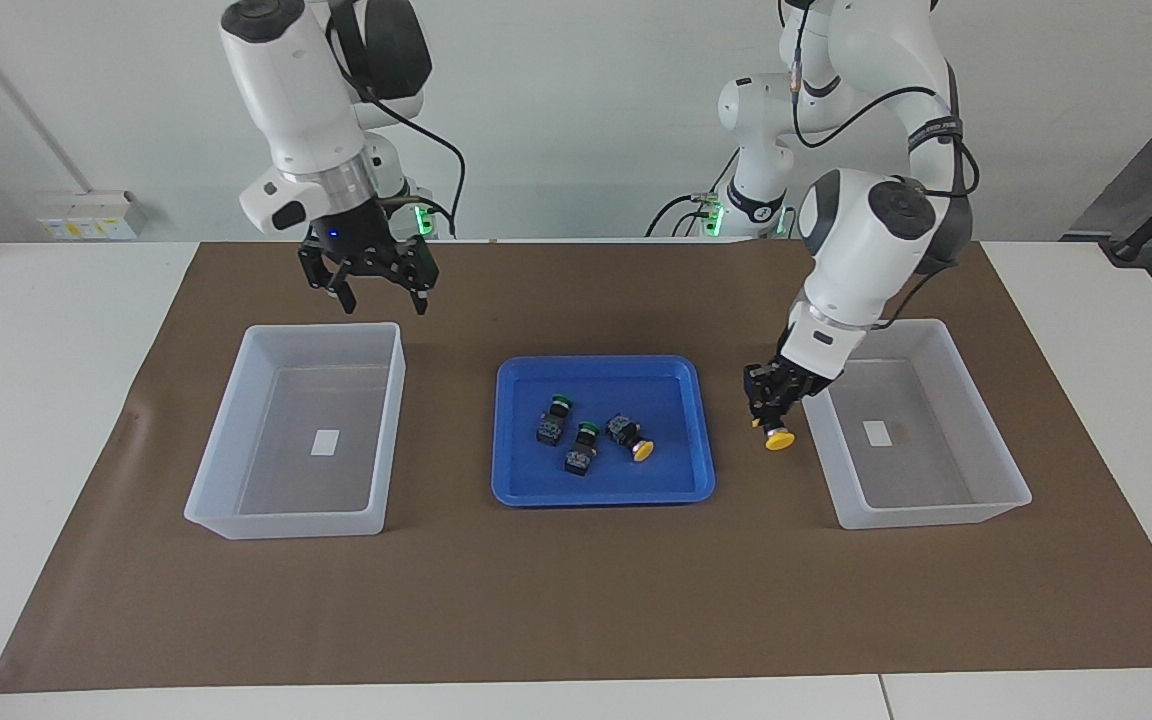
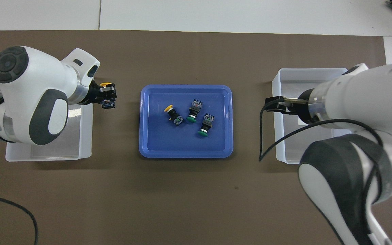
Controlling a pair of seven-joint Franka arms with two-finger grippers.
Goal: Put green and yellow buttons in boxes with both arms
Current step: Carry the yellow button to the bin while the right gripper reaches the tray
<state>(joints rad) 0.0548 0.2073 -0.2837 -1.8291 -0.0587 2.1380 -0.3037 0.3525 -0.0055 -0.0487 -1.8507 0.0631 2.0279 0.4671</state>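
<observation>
Left gripper [image 1: 774,418], right of centre in the facing view, was closed on a yellow button [image 1: 779,438], carried on its side above the brown mat between the blue tray [image 1: 604,495] and the left arm's box [image 1: 921,425]. A release here would likely drop the button outside the box wall; a light hold on the blocky body could let it twist. Right gripper [image 1: 376,287], upper left of the frame, was moving open and empty above the rim of the other box [image 1: 301,432]. The second yellow button [image 1: 632,437] and two green buttons [image 1: 554,420] [image 1: 583,447] lay in the tray at the centre of the surface.
</observation>
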